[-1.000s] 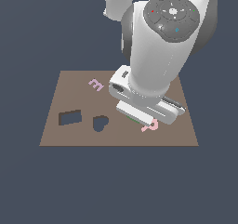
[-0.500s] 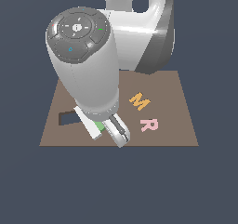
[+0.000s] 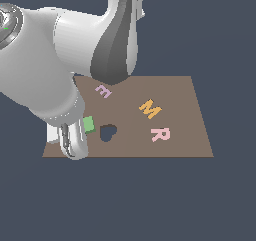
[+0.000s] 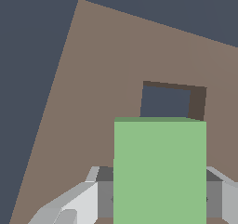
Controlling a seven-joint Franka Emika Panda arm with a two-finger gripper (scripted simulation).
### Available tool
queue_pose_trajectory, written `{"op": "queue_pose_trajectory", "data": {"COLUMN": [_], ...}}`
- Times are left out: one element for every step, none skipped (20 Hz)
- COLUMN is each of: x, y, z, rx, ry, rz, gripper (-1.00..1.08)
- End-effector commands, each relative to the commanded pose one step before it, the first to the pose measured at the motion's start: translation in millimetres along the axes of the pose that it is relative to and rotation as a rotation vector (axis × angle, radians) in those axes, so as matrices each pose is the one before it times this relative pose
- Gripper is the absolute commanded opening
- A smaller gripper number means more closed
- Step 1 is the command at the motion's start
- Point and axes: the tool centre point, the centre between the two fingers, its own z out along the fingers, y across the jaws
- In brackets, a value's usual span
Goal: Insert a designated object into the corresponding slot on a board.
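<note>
Green and flat-faced, the block [image 4: 160, 172] you are handling fills the near part of the wrist view as one plain bright rectangle with square corners and no marking on it; in the exterior view only a small patch of it [image 3: 89, 124] shows beside the arm's white body. You have it pinched in the pincer [image 4: 158, 190], whose grey fingers [image 4: 104, 190] sit against its two sides. Just past the block's far edge lies the slot [image 4: 166, 102], a dark rectangular cutout with brown walls, slightly tilted and close to the block in width; the block's edge overlaps the slot's near edge in that view, and you cannot tell from the pictures whether it touches the board. On the brown board [image 3: 185, 90] you can count two cutouts, though only the heart-shaped one [image 3: 107, 132] is visible in the exterior view, at about 3 o'clock from the green patch; the rectangular one is hidden behind the arm there. Three letters lie on the board: a pale pink E [image 3: 103, 90] at about 12 o'clock from the heart, an orange M [image 3: 150, 108] near the middle, and a pink R [image 3: 160, 134] at about 5 o'clock from the M. No other writing is readable.
</note>
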Motion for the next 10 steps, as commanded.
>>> {"op": "queue_pose_trajectory", "data": {"x": [12.51,3.65,2.92,2.20,1.49,0.81,0.29,-0.61,-0.19,0.29], "y": [7.85,2.44,2.03,1.62,1.19,0.74,0.26,-0.47,-0.06,0.22], "z": [-0.62,-0.05,-0.03,-0.02,0.00,0.01,0.01,0.40,0.54,1.60], "rx": [0.00084,-0.00007,-0.00008,-0.00008,-0.00008,-0.00006,-0.00003,-0.00095,0.00000,0.00012], "ry": [-0.00034,-0.00002,-0.00002,-0.00003,-0.00003,-0.00002,-0.00001,0.00037,0.00000,-0.00013], "rz": [0.05534,0.01529,0.01235,0.00944,0.00655,0.00372,0.00120,-0.00632,0.00000,0.00137], "gripper": [-1.00,-1.00,-1.00,-1.00,-1.00,-1.00,-1.00,-1.00,-1.00,-1.00]}}
